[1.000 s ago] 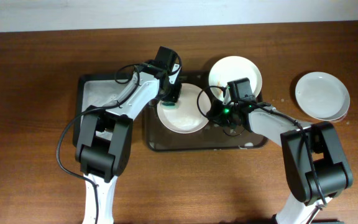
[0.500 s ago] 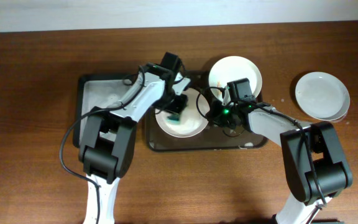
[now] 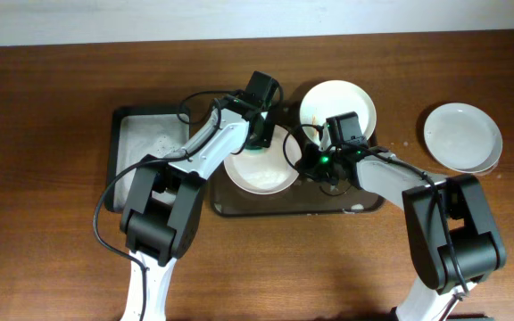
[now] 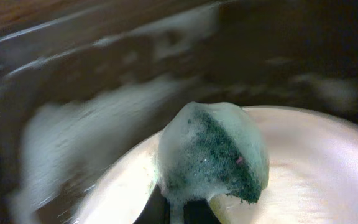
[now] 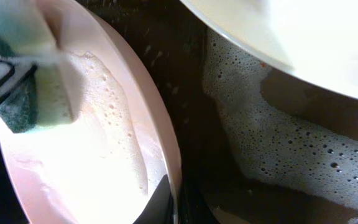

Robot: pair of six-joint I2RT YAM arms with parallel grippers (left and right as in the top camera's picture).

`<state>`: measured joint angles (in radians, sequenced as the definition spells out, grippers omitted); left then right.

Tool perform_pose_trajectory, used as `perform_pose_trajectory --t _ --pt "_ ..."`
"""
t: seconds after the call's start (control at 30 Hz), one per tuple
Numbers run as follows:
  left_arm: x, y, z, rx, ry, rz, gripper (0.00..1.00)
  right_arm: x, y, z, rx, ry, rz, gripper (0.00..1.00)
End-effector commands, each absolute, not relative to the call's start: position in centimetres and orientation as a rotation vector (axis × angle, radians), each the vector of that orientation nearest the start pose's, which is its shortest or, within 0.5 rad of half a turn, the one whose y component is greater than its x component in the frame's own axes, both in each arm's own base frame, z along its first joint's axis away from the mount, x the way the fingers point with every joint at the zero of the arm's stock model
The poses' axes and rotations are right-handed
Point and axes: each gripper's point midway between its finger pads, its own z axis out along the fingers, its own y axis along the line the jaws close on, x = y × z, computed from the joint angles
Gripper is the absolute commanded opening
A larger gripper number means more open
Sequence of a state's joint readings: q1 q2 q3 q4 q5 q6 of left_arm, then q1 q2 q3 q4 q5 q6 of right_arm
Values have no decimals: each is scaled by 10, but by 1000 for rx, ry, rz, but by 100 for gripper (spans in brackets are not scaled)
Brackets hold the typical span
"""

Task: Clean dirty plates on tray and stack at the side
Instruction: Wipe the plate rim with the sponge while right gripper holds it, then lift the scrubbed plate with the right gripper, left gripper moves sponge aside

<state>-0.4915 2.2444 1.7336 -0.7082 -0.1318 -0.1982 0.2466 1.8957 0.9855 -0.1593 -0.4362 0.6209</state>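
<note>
A white plate (image 3: pixel 261 165) covered in foam lies in the dark tray (image 3: pixel 284 207). My left gripper (image 3: pixel 257 143) is shut on a foamy green sponge (image 4: pixel 213 155) and presses it on the plate's (image 4: pixel 316 168) far edge. My right gripper (image 3: pixel 303 159) is shut on the same plate's right rim (image 5: pixel 166 155); the sponge (image 5: pixel 33 93) shows at the left of that view. A second white plate (image 3: pixel 337 105) rests on the tray's far right corner. A third white plate (image 3: pixel 461 135) sits on the table at the right.
A narrower dark tray (image 3: pixel 145 143) with foam stands left of the main tray. Soapy water with bubbles (image 5: pixel 278 143) covers the main tray's floor. The brown table (image 3: pixel 43 178) surrounds everything.
My left gripper with the sponge has swept nearer and back on the plate, ending close to where it began. The right gripper has stayed on the rim.
</note>
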Motion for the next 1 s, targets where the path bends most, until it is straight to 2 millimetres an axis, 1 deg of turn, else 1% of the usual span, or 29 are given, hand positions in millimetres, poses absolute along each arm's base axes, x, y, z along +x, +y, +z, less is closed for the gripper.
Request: perform_pose_trajectory --t 0.0,0.13,0.2,0.27,0.3,0.33,0.37,0.4,0.5,0.53,0.57,0.67,0.77,0.83,0.9,0.97 --pt "459 -179 13 285 2767 290 1 376 174 -4 346 2760 850 4" --pt "433 -167 7 327 2871 357 1 376 174 -4 346 2760 850 4" --pt "416 -169 3 371 2945 332 1 376 174 -4 346 2760 850 4" --pt "396 -186 -2 519 3032 157 1 377 174 -4 345 2760 850 4" --pt "388 -197 -3 586 3058 43 1 377 174 -4 345 2759 850 4" --pt "383 -205 -3 629 3069 -36 1 377 174 -4 344 2757 850 4" --pt "374 -221 -2 690 3078 -194 1 377 174 -4 344 2757 851 4" --pt "370 -229 0 712 3078 -281 1 377 174 -4 344 2757 851 4" --pt "360 -265 11 761 3030 -637 1 377 174 -4 344 2757 851 4" --pt "362 -273 14 762 3004 -704 1 377 174 -4 344 2757 851 4" --pt "365 -276 15 762 2983 -730 0 377 174 -4 344 2757 851 4" --pt "377 -277 17 742 2939 -732 0 377 174 -4 344 2757 850 4" --pt "393 -256 18 538 3000 -646 1 377 174 -4 343 2757 851 4" --pt "402 -243 31 463 3011 -646 1 377 174 -4 343 2757 851 4" --pt "412 -231 50 414 3007 -644 1 377 176 -3 339 2756 865 4" --pt "423 -218 77 378 2978 -644 1 377 176 0 338 2753 884 4"
